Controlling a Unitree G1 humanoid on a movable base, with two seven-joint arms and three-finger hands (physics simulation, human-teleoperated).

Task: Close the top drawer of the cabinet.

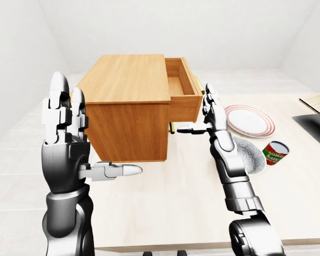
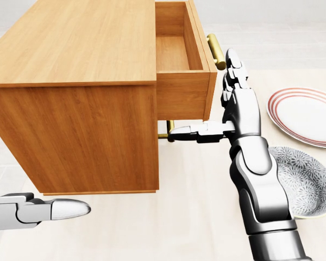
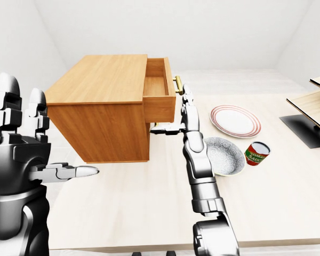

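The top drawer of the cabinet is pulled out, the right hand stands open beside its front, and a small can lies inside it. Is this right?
Not quite. The top drawer is pulled out and the right hand stands open beside its front, but the head view shows the drawer empty. The can stands on the table, to the right of the patterned bowl, as the left-eye view shows.

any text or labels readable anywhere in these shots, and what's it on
Can: the red and green label carries pale lettering, which reads as "Tomato Sauce" in the eye views.
Cabinet, top drawer, striped plate and patterned bowl: no words, numbers or signs show on them.
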